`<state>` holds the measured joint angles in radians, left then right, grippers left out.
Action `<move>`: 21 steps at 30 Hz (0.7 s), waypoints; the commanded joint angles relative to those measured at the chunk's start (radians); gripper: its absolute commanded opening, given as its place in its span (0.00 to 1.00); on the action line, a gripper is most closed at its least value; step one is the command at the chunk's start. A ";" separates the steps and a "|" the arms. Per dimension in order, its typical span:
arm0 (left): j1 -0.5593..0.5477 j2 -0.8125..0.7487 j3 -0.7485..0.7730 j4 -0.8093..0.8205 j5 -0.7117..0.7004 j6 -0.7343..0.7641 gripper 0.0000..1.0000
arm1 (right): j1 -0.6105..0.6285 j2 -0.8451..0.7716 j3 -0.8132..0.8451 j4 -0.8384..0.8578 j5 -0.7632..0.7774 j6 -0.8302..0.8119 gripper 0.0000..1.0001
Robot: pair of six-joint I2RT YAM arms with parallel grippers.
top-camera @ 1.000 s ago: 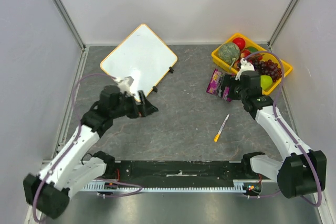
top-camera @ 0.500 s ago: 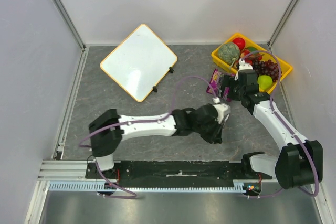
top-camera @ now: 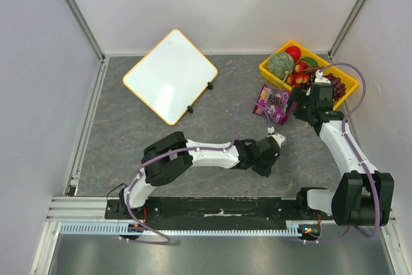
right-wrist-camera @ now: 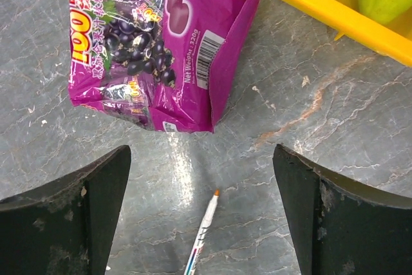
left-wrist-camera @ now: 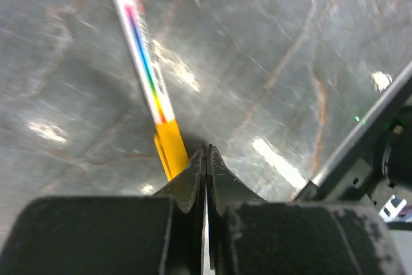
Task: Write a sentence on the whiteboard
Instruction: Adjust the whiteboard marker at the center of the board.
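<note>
Getting the marker seated between the fingers looks like the step in hand, since the whiteboard (top-camera: pixel 170 75) is blank, with no sentence on it, and lies well apart from the left pincer (top-camera: pixel 266 158), far off to the left of it and farther from the arm bases.

The wrist view shows the left pincer (left-wrist-camera: pixel 206 152) pressed together with no gap. The marker (left-wrist-camera: pixel 145 62) is not visibly between the jaws. Its yellow end sits just left of the fingertips, touching or slipping under the outer side of the left finger, and the white barrel runs ahead and leftward over the grey table (left-wrist-camera: pixel 309 43).

To do this well I would spread the jaws again, shift left until the barrel is centred between them, come down close to the table, and close across the barrel a little above the yellow end. That should stop the marker pivoting once it presses on the board.

The right pincer (right-wrist-camera: pixel 199 152) is spread wide with nothing in it. The marker's thin orange tip lies below it, roughly between its fingers, and a purple snack bag (right-wrist-camera: pixel 154 49) is just ahead
</note>
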<state>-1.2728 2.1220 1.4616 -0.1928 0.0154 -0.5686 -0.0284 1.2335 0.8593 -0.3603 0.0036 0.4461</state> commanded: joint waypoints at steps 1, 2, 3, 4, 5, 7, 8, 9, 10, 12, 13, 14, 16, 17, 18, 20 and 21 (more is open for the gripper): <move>0.062 0.004 0.004 -0.028 -0.078 0.009 0.02 | -0.002 -0.003 0.034 0.006 -0.040 0.006 0.98; 0.078 0.000 -0.007 -0.030 -0.080 0.016 0.02 | -0.002 -0.005 0.032 0.004 -0.042 0.003 0.98; 0.091 -0.002 -0.024 -0.037 -0.084 0.021 0.02 | -0.002 -0.009 0.029 0.006 -0.045 0.002 0.98; 0.111 -0.013 -0.047 -0.043 -0.091 0.022 0.02 | -0.002 -0.009 0.027 0.007 -0.056 0.000 0.98; 0.130 -0.023 -0.069 -0.045 -0.092 0.026 0.02 | -0.002 -0.009 0.027 0.006 -0.068 -0.003 0.98; 0.167 -0.054 -0.139 -0.030 -0.091 0.035 0.02 | -0.004 -0.012 0.027 0.007 -0.097 -0.006 0.98; 0.183 -0.068 -0.159 -0.020 -0.091 0.036 0.02 | -0.002 -0.012 0.021 0.012 -0.114 -0.010 0.98; 0.203 -0.079 -0.177 -0.011 -0.088 0.039 0.02 | -0.002 -0.011 0.018 0.018 -0.137 -0.012 0.98; 0.217 -0.079 -0.184 -0.004 -0.078 0.041 0.02 | -0.002 -0.011 0.014 0.026 -0.157 -0.012 0.98; 0.246 -0.062 -0.173 0.000 -0.066 0.052 0.02 | -0.001 -0.008 0.007 0.030 -0.188 -0.014 0.98; 0.256 -0.048 -0.159 0.001 -0.054 0.058 0.02 | 0.001 -0.005 0.004 0.027 -0.195 -0.017 0.98; 0.263 -0.030 -0.140 0.001 -0.045 0.065 0.02 | 0.002 -0.008 0.001 0.026 -0.200 -0.021 0.98; 0.270 0.004 -0.092 -0.011 -0.048 0.070 0.03 | 0.002 -0.012 -0.003 0.018 -0.200 -0.026 0.98; 0.273 0.024 -0.067 -0.016 -0.048 0.072 0.03 | 0.002 -0.015 -0.003 0.014 -0.200 -0.029 0.98; 0.280 0.039 -0.029 -0.022 -0.043 0.073 0.03 | 0.004 -0.020 -0.003 0.005 -0.203 -0.030 0.98; 0.288 0.076 0.026 -0.022 -0.020 0.081 0.05 | 0.004 -0.029 -0.009 -0.005 -0.211 -0.038 0.98; 0.289 0.087 0.048 -0.019 0.006 0.082 0.06 | 0.008 -0.032 -0.012 -0.009 -0.212 -0.046 0.98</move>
<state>-0.9936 2.1170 1.4307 -0.1547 -0.0147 -0.5465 -0.0280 1.2327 0.8574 -0.3611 -0.1715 0.4297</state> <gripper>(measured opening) 0.041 0.982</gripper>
